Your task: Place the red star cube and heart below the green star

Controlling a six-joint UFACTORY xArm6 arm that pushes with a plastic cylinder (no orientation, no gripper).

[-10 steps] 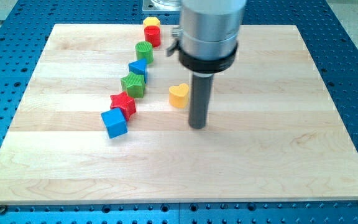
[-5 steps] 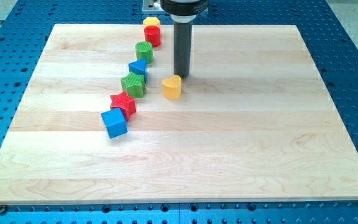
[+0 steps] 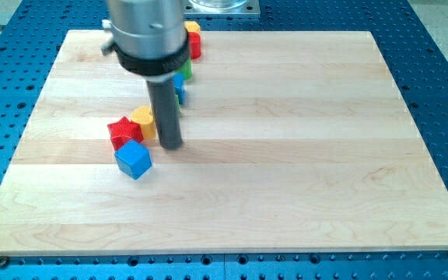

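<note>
My tip point(image 3: 169, 145) rests on the board just right of a tight cluster. The red star point(image 3: 122, 131) lies at the cluster's left. The yellow heart point(image 3: 143, 121) sits against the star's right side, right next to the rod. The blue cube point(image 3: 134, 159) lies just below the star, down-left of my tip. The green star barely shows; the rod and arm cover most of the spot where it was.
Past the arm's right edge I see part of a blue triangle block point(image 3: 180, 90), a sliver of a green block point(image 3: 187, 73), a red cylinder point(image 3: 195, 45) and a yellow block point(image 3: 192, 28) at the board's top edge.
My tip has swept from the top middle down and left. The yellow heart has moved left against the red star. The red star and blue cube have shifted left.
</note>
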